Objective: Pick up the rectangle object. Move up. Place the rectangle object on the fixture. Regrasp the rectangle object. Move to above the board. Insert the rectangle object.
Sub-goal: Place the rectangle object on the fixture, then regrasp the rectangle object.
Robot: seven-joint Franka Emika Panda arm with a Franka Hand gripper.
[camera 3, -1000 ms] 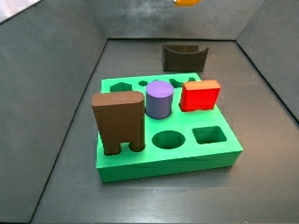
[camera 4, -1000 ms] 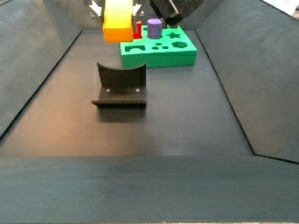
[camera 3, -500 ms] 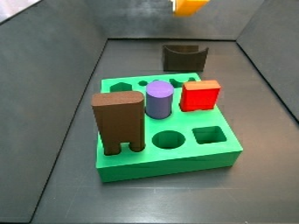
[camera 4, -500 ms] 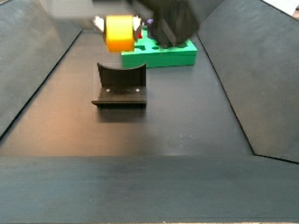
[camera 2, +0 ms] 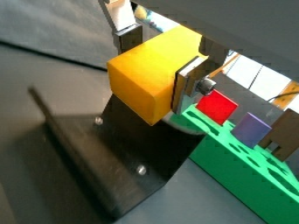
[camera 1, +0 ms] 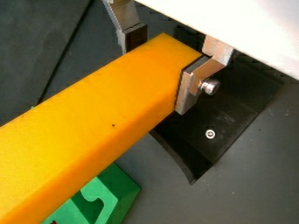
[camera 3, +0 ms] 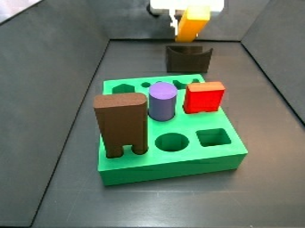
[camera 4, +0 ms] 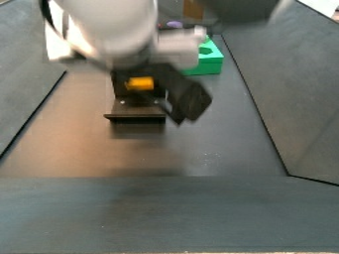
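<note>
Yellow-orange rectangle object point(camera 1: 100, 140) sits pinched between the gripper point(camera 1: 163, 54) fingers point(camera 1: 193, 80) near one end, just above the dark fixture point(camera 2: 111, 166), seemingly so it can be rested there for regrasping. Behind, the green board point(camera 3: 167, 147) waits, close by.
</note>
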